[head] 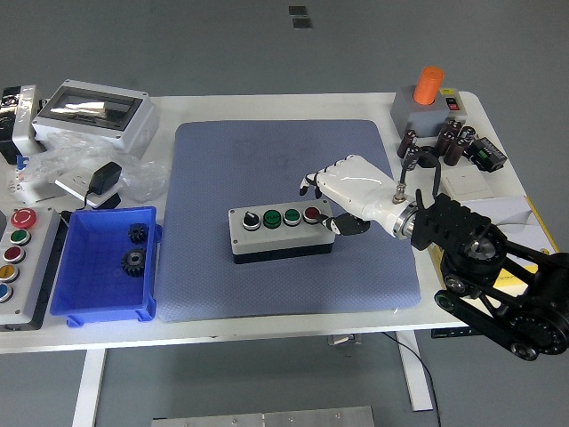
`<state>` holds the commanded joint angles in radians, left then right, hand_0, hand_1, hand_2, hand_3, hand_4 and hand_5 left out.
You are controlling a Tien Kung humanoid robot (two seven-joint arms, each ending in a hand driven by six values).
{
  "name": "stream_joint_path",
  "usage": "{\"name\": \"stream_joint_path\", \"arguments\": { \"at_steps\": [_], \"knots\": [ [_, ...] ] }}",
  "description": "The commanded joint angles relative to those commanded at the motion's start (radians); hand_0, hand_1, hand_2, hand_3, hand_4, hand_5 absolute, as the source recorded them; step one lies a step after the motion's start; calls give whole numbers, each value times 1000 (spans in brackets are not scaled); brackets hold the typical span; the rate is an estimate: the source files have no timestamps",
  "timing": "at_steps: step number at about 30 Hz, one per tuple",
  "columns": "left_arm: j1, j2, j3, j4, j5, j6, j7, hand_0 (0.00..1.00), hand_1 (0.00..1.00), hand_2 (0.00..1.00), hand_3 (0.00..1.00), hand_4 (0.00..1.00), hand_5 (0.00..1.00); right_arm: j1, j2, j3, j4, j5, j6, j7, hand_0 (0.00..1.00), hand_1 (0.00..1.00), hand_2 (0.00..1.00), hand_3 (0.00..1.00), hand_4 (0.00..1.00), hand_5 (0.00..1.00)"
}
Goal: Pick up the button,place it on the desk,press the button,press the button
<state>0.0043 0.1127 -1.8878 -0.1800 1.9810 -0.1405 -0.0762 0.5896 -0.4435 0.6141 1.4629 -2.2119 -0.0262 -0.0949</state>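
The grey button box (281, 233) lies flat on the blue mat (267, 160), with a black knob, two green buttons and a red button (311, 213) on top. My right hand (321, 205), white with black fingertips, is at the box's right end. Its fingers (310, 183) are curled just behind the red button and the thumb (343, 226) lies against the box's right end. It holds nothing that I can see. My left arm is out of view.
A blue bin (89, 302) with two black gears stands at the left. A second button panel (18, 258) is at the left edge. A grey enclosure (93, 111) and a black adapter (107, 178) are at back left. An orange-topped grey box (427, 102), capacitors (436, 147) and a booklet (498, 218) are at the right.
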Motion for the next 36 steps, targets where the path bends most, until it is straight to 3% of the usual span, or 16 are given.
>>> {"name": "stream_joint_path", "arguments": {
  "at_steps": [15, 23, 27, 34, 36],
  "knots": [
    [-1, 0, -1, 0, 3, 0, -2, 733, 739, 653, 704, 931, 311, 17, 37, -73, -41, 3, -21, -7, 110, 103, 135, 647, 238, 2],
    [1, 0, -2, 0, 3, -2, -4, 733, 739, 653, 702, 931, 311, 15, 52, -111, -86, 2, -5, -18, 108, 103, 135, 648, 238, 2],
    [2, 0, 1, 0, 1, -2, -5, 733, 739, 653, 702, 931, 311, 13, 44, -93, -71, 47, -39, 11, 108, 103, 135, 648, 238, 2],
    [3, -1, 1, 0, 1, -2, -4, 733, 739, 653, 702, 930, 312, 5, 23, 5, -1, 204, -150, 124, 108, 102, 136, 645, 237, 2],
    [3, -1, 1, 0, 2, -2, -4, 733, 739, 653, 699, 931, 313, 0, 21, 26, 5, 251, -143, 135, 109, 105, 140, 649, 244, 2]
  ]
}}
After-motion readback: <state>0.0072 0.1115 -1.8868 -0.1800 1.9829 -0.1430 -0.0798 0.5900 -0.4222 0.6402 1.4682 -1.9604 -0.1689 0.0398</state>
